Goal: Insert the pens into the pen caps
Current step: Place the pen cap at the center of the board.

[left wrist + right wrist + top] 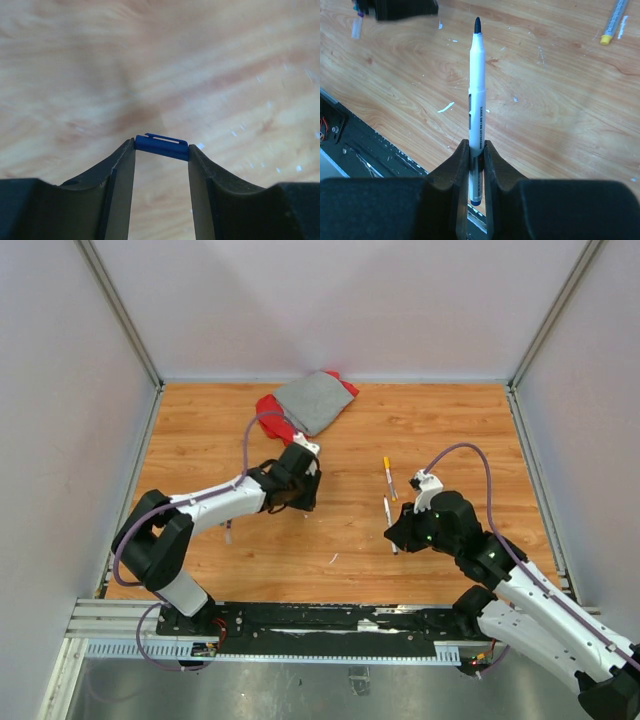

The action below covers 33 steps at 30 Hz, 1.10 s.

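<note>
Two wrist views reveal left pincer (161,145) clamping blue cap (167,148), right pincer (477,146) clamping pen (477,90).

Left gripper (161,151): partly closed, tips pressed against the two ends of a small cap.
Fingers (119,187): two, dark and curved, rising from the bottom edge with a narrow gap between them.
Blue pen cap (162,147): short, dark blue, held crosswise between the fingertips, right end slightly lower; thin clip along its top, with a pale slit beneath.
Table (150,60): light wood grain, blurred, filling the background.
White specks (298,168): scattered on the wood at right, one just beside the right fingertip.
Cap and table: not touching.
</note>
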{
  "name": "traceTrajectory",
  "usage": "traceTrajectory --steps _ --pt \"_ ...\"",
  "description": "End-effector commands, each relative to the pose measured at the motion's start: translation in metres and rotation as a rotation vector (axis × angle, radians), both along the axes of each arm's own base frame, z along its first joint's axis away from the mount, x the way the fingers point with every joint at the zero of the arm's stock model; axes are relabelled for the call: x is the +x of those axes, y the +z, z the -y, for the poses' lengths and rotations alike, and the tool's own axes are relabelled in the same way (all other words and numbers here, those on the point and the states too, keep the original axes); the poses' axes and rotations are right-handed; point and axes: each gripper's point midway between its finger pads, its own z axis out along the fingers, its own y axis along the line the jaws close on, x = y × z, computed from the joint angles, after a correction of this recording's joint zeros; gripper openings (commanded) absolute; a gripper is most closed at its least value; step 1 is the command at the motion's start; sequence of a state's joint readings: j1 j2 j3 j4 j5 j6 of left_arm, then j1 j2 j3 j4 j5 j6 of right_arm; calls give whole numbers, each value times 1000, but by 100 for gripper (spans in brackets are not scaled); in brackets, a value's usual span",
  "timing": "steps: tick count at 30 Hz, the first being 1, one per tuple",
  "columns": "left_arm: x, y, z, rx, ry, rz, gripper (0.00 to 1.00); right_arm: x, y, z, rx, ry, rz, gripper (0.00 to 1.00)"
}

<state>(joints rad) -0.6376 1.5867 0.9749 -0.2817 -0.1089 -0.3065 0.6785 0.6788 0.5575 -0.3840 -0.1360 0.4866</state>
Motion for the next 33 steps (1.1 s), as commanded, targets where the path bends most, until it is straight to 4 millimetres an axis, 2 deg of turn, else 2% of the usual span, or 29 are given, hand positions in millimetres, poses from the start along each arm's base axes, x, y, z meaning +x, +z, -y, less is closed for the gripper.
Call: traceTrajectory --steps 1,3,6,10,13,25,33 --pt "-40 -9 24 2 -48 -37 32 4 -3 19 -41 -88 12 1" --pt "-55 -12 34 6 -81 -46 32 4 -3 22 -47 -97 18 1" --pt "-69 -23 38 41 -106 -72 32 3 -5 23 -49 -99 19 1" --pt "-78 -36 37 91 -119 -98 34 1 -7 23 -46 -93 12 1" --pt "-82 -41 39 103 -129 -108 40 1 -9 23 -47 -93 8 1" --pt "-78 -47 36 147 -124 -110 61 -2 -9 25 -56 -90 4 1" --pt "-70 -29 30 164 -151 -29 67 -2 -9 27 -63 -88 6 2"
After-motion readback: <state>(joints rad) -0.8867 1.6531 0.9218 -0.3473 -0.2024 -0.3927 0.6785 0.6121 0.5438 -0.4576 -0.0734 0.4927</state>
